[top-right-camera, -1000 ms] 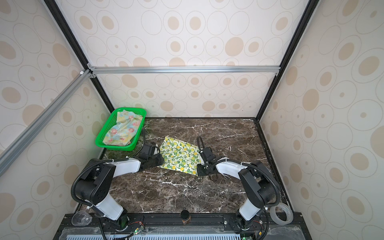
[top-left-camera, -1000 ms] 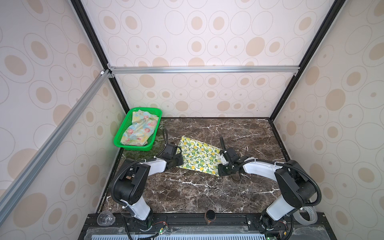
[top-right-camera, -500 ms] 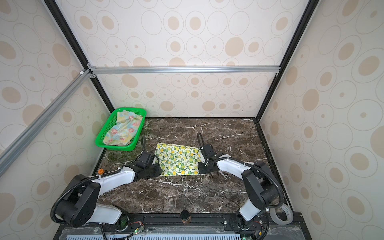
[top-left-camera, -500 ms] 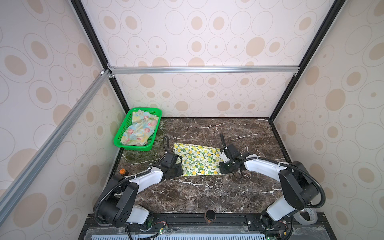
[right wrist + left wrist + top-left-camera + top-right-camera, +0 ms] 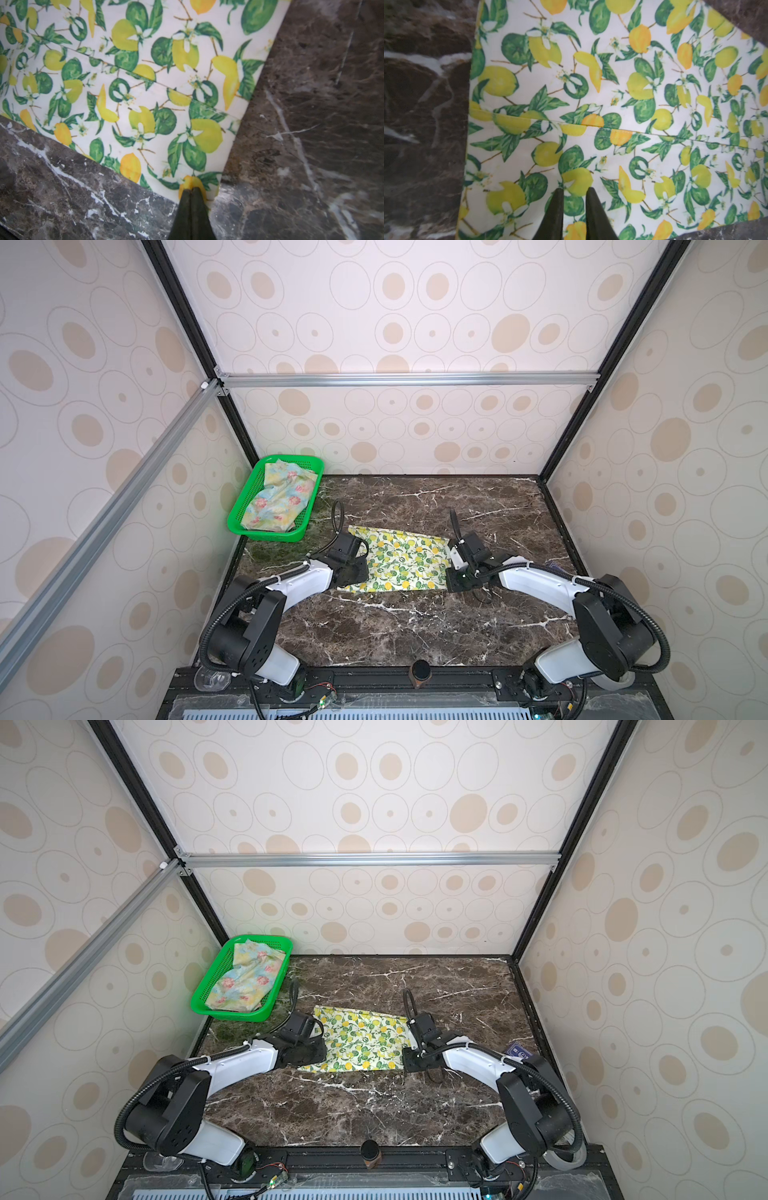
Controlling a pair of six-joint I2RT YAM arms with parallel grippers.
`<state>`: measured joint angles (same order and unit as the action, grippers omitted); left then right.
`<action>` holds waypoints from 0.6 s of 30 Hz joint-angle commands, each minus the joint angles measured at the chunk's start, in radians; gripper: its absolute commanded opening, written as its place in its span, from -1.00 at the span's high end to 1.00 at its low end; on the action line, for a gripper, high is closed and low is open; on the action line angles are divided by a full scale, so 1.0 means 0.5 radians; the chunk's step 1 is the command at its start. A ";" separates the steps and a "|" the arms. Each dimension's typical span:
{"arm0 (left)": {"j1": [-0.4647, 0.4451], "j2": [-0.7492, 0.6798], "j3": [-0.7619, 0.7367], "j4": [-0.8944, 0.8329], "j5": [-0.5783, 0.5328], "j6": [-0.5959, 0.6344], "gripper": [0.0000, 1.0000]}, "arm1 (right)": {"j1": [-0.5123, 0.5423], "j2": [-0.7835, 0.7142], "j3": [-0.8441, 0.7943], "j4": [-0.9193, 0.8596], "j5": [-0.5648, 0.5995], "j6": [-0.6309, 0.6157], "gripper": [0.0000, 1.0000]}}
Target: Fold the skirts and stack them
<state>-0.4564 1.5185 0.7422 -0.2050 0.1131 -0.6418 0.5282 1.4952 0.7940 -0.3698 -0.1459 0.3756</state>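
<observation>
Lemon skirt (image 5: 399, 566) lies flat on the tabletop (image 5: 415, 622), apparently folded once. The right pincer (image 5: 192, 189) is clamped on its corner; the left pincer (image 5: 574, 193) is slightly parted and holds nothing. Next, probably: release and fold again.

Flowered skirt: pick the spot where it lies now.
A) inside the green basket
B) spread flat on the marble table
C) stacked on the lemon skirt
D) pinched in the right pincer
A: in both top views the flowered skirt lies crumpled inside the green basket, apart from the lemon skirt, which is spread on the table.
</observation>
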 commanded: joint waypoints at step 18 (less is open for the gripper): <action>-0.004 0.086 -0.065 -0.028 -0.071 0.078 0.61 | -0.022 0.039 -0.042 0.051 -0.021 0.037 1.00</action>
<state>-0.4564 1.5547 0.7219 -0.1493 0.1047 -0.6266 0.5213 1.5352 0.7696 -0.3115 -0.1539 0.3817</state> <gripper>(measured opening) 0.197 0.041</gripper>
